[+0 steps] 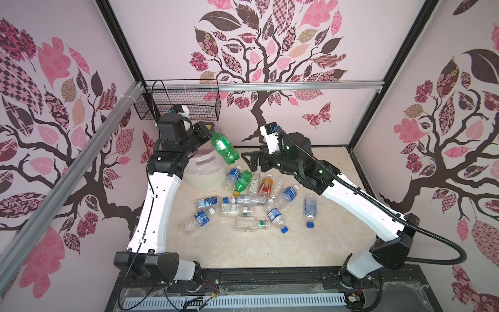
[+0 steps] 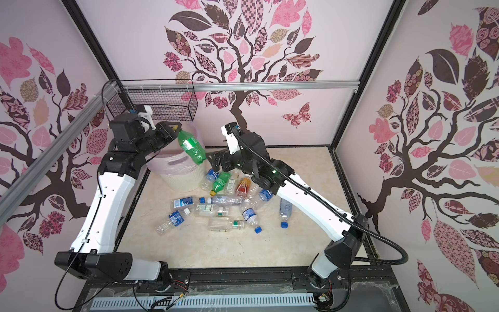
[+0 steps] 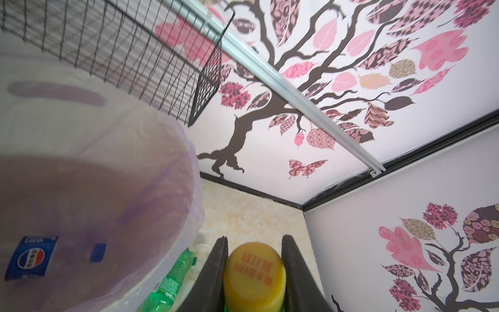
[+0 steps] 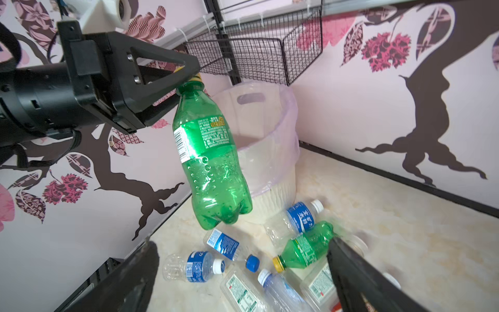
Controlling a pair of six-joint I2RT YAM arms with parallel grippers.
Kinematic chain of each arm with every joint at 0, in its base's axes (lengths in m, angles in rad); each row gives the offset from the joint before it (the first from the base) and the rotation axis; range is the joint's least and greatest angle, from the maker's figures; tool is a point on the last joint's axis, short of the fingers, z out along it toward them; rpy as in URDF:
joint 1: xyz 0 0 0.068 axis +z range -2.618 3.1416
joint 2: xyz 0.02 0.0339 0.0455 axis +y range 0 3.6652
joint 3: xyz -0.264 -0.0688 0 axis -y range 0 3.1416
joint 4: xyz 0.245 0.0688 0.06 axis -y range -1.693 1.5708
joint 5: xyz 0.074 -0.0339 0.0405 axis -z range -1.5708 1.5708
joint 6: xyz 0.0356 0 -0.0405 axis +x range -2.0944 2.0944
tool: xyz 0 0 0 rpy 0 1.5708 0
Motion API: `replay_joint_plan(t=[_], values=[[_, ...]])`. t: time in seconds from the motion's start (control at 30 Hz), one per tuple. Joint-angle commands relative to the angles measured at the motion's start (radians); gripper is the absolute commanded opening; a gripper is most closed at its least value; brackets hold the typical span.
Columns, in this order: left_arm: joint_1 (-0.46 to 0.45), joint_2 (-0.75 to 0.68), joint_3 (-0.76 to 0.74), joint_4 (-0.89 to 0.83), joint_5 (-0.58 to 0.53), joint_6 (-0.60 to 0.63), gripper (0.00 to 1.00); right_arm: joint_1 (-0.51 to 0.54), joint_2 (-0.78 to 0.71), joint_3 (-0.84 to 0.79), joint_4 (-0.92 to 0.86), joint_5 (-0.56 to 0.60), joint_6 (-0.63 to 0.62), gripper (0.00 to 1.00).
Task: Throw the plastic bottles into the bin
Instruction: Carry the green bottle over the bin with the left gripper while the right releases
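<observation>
Surrounding a marbled beige tabletop (image 1: 243,248), tree-patterned pink walls (image 1: 172,40); left fingers (image 3: 213,275) clamp a green bottle (image 1: 224,147), right fingers (image 4: 356,275) apart.

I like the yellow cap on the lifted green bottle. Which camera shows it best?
The left wrist view: the yellow cap looks big and close, pinched in the left claw. The right wrist view shows only a yellow sliver at the neck of the green bottle. Both top views show a tiny yellow speck at the claw.

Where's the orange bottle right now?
In a top view, the orange bottle lies on the table, close to the right gripper, right of the lying green bottle.
</observation>
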Motion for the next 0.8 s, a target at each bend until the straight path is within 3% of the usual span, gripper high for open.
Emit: replay_joint_plan(t=[0.0, 0.2, 0.37, 0.57, 0.77], values=[[0.001, -0.030, 0.086, -0.020, -0.137, 0.119, 0.14, 0.035, 0.080, 0.123, -0.084, 0.041, -0.078, 1.00], [0.002, -0.020, 0.199, -0.003, -0.360, 0.281, 0.14, 0.062, 0.195, 0.292, -0.157, 0.032, -0.103, 0.99], [0.003, -0.013, 0.273, 0.048, -0.467, 0.373, 0.14, 0.065, 0.248, 0.359, -0.179, 0.023, -0.109, 1.00], [0.003, -0.031, 0.280, 0.148, -0.514, 0.435, 0.14, 0.064, 0.258, 0.364, -0.168, 0.023, -0.116, 0.99], [0.022, 0.085, 0.218, 0.121, -0.496, 0.411, 0.15, 0.064, 0.270, 0.345, -0.152, 0.017, -0.108, 1.00]])
